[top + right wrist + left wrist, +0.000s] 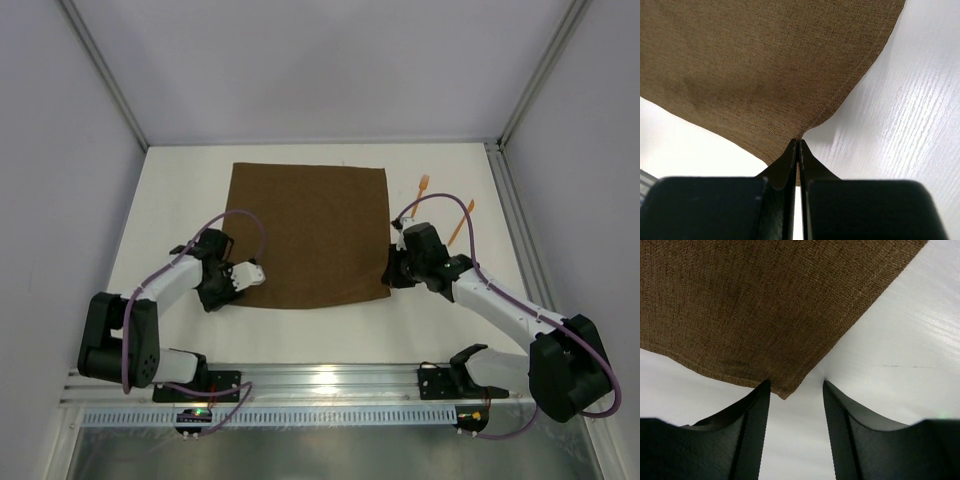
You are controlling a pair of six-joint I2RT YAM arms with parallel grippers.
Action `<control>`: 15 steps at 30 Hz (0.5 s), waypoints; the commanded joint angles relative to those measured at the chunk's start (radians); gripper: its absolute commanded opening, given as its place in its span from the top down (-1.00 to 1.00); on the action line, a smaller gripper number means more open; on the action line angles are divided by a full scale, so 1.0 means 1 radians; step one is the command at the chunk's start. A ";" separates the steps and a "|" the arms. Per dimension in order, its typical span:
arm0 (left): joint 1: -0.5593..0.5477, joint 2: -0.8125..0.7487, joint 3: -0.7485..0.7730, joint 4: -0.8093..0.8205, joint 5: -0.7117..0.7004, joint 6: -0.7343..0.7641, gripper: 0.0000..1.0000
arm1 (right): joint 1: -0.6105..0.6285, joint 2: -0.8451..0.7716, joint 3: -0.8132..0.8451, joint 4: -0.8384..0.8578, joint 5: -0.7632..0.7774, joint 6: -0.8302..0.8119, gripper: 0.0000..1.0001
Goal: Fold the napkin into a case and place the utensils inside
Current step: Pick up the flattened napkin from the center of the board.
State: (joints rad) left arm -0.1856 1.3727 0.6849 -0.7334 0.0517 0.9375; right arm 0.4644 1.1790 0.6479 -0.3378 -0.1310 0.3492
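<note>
We should seat the left jaws, now apart astride the near left corner of the napkin (308,235), past the hem before pinching, then lift level with the right jaws, clamped on the near right corner. The left arm (172,282) and right arm (500,300) reach low across the table (180,200), wrists turned inward; the utensils (463,222) lie right of the napkin.

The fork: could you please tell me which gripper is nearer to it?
Right. The right gripper pinches the napkin's near-right corner, on the fork's side; the left gripper is at the near-left corner.
</note>
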 commanded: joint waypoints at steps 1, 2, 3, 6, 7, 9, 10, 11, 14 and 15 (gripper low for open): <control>0.009 0.068 -0.038 0.152 -0.009 -0.012 0.08 | -0.003 -0.002 0.029 0.026 0.002 -0.010 0.94; 0.009 0.072 -0.044 0.158 -0.010 -0.014 0.12 | -0.001 -0.002 0.030 0.023 0.002 -0.010 0.94; 0.009 0.077 -0.051 0.163 -0.007 -0.014 0.16 | -0.003 -0.005 0.030 0.023 0.004 -0.010 0.94; 0.009 0.078 -0.065 0.176 -0.006 -0.017 0.40 | -0.001 -0.009 0.032 0.020 0.005 -0.010 0.94; 0.008 0.072 -0.068 0.181 -0.009 -0.022 0.63 | -0.001 -0.010 0.033 0.017 0.005 -0.010 0.94; 0.009 0.062 -0.073 0.216 -0.024 -0.038 1.00 | -0.003 -0.016 0.033 0.016 0.005 -0.010 0.94; 0.009 0.045 -0.077 0.230 -0.039 -0.057 1.00 | -0.003 -0.018 0.036 0.008 0.004 -0.010 0.94; 0.009 0.036 -0.079 0.242 -0.042 -0.069 1.00 | -0.001 -0.021 0.038 0.005 0.005 -0.012 0.94; 0.012 -0.043 -0.093 0.308 -0.044 -0.130 1.00 | -0.003 -0.033 0.048 -0.024 -0.002 -0.022 0.94; 0.012 -0.069 -0.094 0.315 -0.041 -0.144 1.00 | -0.001 -0.039 0.053 -0.038 -0.002 -0.027 0.94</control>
State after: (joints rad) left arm -0.1814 1.3388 0.6342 -0.5461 -0.0223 0.8600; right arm 0.4644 1.1770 0.6498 -0.3470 -0.1329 0.3447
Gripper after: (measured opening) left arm 0.009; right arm 0.037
